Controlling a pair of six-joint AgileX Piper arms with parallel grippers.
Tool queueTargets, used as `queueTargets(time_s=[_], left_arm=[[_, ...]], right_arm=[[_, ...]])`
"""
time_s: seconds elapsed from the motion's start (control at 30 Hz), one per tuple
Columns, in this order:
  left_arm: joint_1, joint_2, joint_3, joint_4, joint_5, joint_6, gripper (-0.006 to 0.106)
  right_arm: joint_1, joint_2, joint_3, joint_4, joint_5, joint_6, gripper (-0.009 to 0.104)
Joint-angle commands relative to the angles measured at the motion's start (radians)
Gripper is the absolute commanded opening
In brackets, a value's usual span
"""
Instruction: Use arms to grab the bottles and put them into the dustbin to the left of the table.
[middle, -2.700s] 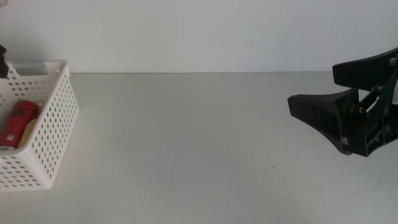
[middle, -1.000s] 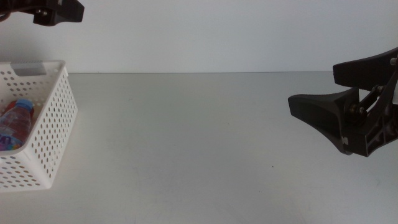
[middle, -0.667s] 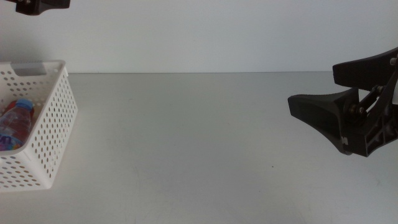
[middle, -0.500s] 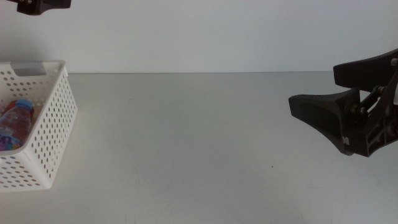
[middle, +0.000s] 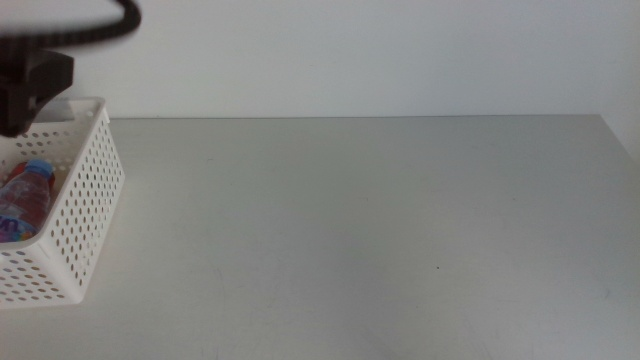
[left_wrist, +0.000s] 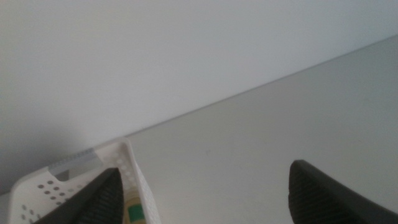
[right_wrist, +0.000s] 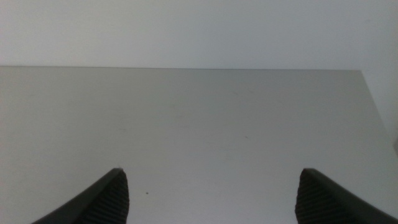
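The blue-capped water bottle (middle: 22, 203) lies in the white dustbin (middle: 86, 190) at the table's (middle: 360, 230) far left. It looks light, thin-walled and slippery, best taken around the body. Left gripper (left_wrist: 202, 193) hangs above the dustbin, right gripper (right_wrist: 208, 196) over bare table; both have jaws wide apart, holding nothing.

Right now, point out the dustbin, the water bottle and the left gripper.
dustbin (middle: 88, 190), middle view, perforated side wall.
water bottle (middle: 22, 197), middle view, body below blue cap.
left gripper (left_wrist: 205, 196), left wrist view, midway between its open jaws.

No text can be read; the water bottle's (middle: 20, 203) label is too blurred.
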Motion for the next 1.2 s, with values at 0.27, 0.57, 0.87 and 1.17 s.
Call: queueTargets(time_s=[0.27,0.57,0.87,1.17], left_arm=[[-0.006,-0.400,0.472,0.069,-0.424,-0.008,0.088],[-0.006,-0.724,0.841,0.007,-0.423,-0.008,0.088],[0.071,-0.920,1.043,-0.017,-0.422,-0.008,0.088],[0.134,-0.933,1.069,-0.021,-0.384,-0.008,0.088]], right_arm=[[-0.094,-0.320,0.326,-0.031,-0.067,-0.012,0.086],[-0.096,-0.444,0.423,-0.186,-0.147,-0.011,0.086],[-0.096,-0.461,0.548,-0.239,-0.177,-0.011,0.086],[-0.096,-0.461,0.550,-0.240,-0.195,-0.013,0.086]])
